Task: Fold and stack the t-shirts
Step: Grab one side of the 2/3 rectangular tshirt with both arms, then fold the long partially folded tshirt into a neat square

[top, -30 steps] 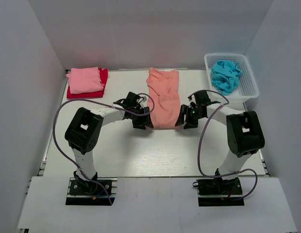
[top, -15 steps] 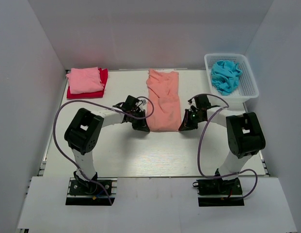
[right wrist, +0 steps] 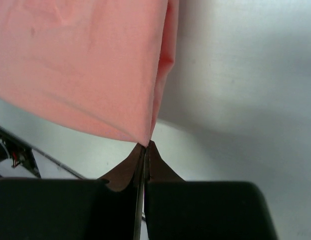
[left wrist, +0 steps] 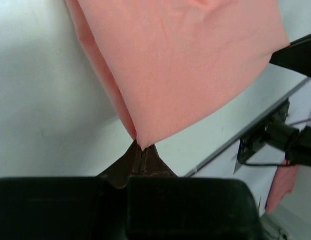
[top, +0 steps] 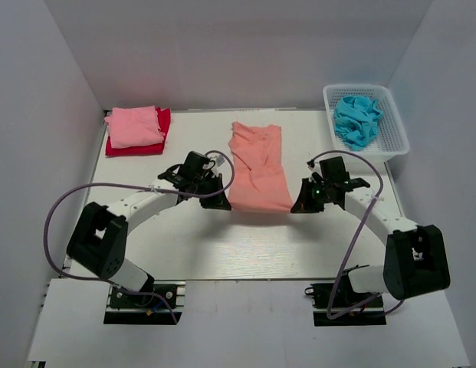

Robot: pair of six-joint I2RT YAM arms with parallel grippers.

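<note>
A long salmon-orange t-shirt (top: 257, 165) lies folded lengthwise in the middle of the table, its near end lifted. My left gripper (top: 221, 202) is shut on the near left corner of that shirt (left wrist: 190, 65), the cloth pinched between its fingertips (left wrist: 132, 157). My right gripper (top: 297, 205) is shut on the near right corner (right wrist: 85, 65), the cloth caught at its fingertips (right wrist: 156, 155). A light pink t-shirt (top: 134, 126) lies folded on a red one (top: 162, 123) at the back left. A turquoise-blue t-shirt (top: 356, 119) is crumpled in the basket.
The white lattice basket (top: 397, 132) stands at the back right corner. White walls close in the table on three sides. Both arms' cables loop over the near part of the table.
Both grippers have shut on the near corners of the salmon-orange shirt and drawn its near end toward me. Both grippers have risen, and the elbows have swung outward.
</note>
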